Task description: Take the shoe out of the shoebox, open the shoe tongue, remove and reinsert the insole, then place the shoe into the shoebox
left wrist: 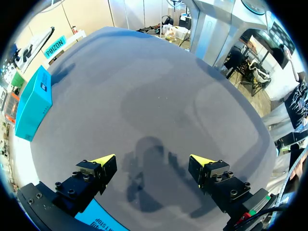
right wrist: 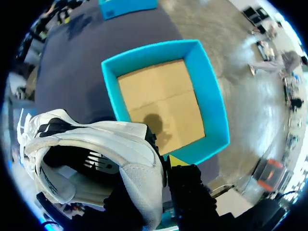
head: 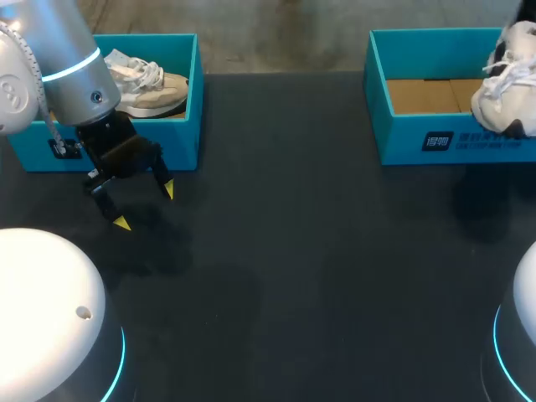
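A white shoe [head: 507,79] hangs over the right end of the teal right shoebox [head: 419,138], whose cardboard floor is bare. In the right wrist view my right gripper [right wrist: 161,166] is shut on the white shoe [right wrist: 103,144] at its heel collar. One yellow-tipped finger [right wrist: 177,162] shows outside the collar and the other is hidden by the shoe. The shoe's opening faces the camera, above the open right shoebox [right wrist: 209,101]. My left gripper [head: 145,207] hangs open and empty over the dark table, just in front of the left shoebox. In its own view the left gripper [left wrist: 153,161] has only table between its fingers.
The teal left shoebox [head: 180,126] at the back left holds a beige shoe [head: 146,84]. A teal box [left wrist: 33,103] lies off to one side of the left gripper. White arm bases [head: 42,310] stand at both front corners. Dark tabletop [head: 318,251] spans the middle.
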You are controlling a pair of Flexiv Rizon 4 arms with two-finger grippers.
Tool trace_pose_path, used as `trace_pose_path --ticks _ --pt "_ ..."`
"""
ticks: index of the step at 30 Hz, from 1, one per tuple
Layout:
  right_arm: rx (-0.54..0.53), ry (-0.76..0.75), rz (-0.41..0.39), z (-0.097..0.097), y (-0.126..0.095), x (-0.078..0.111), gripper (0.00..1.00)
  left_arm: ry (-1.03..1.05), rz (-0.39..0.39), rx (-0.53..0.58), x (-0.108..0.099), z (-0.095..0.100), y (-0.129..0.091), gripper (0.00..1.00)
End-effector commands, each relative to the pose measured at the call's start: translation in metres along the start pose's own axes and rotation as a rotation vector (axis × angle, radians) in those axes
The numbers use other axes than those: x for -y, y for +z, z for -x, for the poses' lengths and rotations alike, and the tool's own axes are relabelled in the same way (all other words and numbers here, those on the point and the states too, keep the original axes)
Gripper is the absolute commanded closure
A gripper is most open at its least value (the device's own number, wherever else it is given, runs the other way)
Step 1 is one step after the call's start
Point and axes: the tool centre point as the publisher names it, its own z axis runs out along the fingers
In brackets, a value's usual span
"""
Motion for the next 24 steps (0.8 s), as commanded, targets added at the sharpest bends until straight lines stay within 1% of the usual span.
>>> trace_pose_path --ticks 1,15,17,19,20,24 --pt "0.061 0.486 0.028 -0.011 -0.003 0.006 1.00 0.000 0.003 0.000 0.000 -0.001 0.000 0.00" --pt "0.061 0.486 0.028 -0.011 -0.003 0.006 1.00 0.000 0.003 0.000 0.000 -0.001 0.000 0.00" --pt "0.052 0.630 0.049 -0.002 -0.004 0.007 1.00 0.000 0.003 0.000 0.000 -0.001 0.000 0.00" --pt "0.069 0.736 0.046 0.004 -0.005 0.010 1.00 0.000 0.003 0.000 0.000 -0.001 0.000 0.00" --pt "0.063 0.760 0.057 0.005 -0.006 0.012 1.00 0.000 0.003 0.000 0.000 -0.001 0.000 0.00" --pt "0.061 0.853 0.021 0.008 -0.003 0.015 1.00 0.000 0.003 0.000 0.000 -0.001 0.000 0.00"
